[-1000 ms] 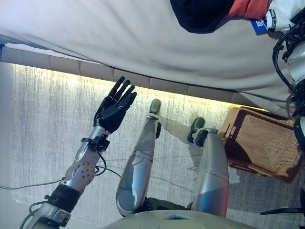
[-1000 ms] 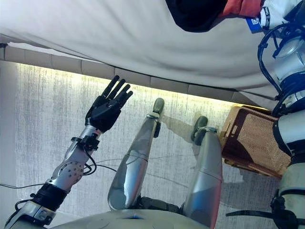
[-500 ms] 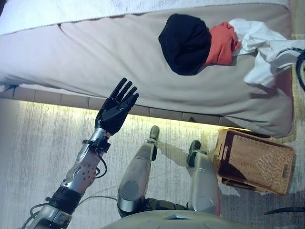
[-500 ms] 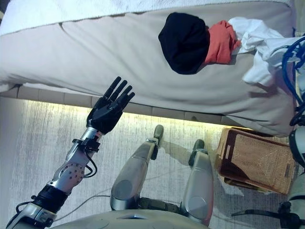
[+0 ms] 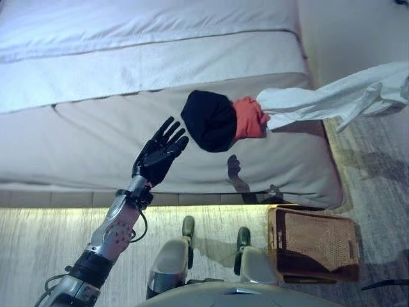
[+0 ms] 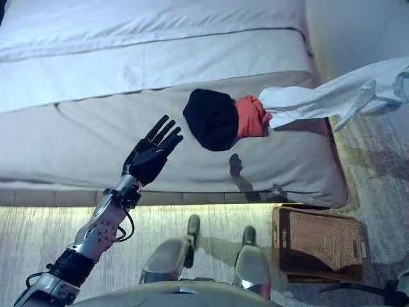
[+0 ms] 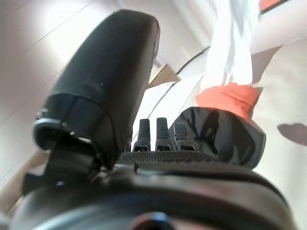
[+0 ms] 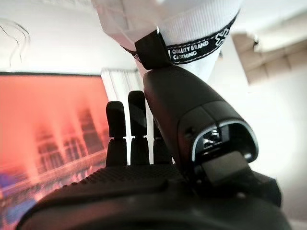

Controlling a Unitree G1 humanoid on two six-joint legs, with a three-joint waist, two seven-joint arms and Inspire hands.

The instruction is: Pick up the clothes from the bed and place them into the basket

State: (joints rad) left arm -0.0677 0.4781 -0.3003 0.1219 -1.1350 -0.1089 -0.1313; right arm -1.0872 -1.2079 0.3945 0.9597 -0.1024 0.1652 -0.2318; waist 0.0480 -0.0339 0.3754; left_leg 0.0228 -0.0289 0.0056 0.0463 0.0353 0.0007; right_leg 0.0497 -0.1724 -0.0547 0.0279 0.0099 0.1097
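Observation:
On the bed (image 5: 89, 134), near its front right corner, a black garment (image 5: 208, 120) lies bunched against an orange garment (image 5: 248, 118). A white garment (image 5: 319, 99) stretches taut from the orange one out past the bed's right side, up in the air. In the right wrist view its black-banded edge (image 8: 182, 43) is pinched by my right hand (image 8: 144, 191) between thumb and fingers; that hand is out of both eye views. My left hand (image 5: 158, 157) hovers open over the bed's front edge, left of the black garment, holding nothing.
A woven basket (image 5: 313, 243) stands on the floor below the bed's front right corner. A white sheet (image 5: 147, 64) covers the far part of the bed. Carpeted floor (image 5: 377, 160) runs along the bed's right side.
The camera has tilted up, bringing more of the bed into view. The white garment, lying crumpled on the bed before, is now lifted and pulled out to the right. My left hand has risen, still open.

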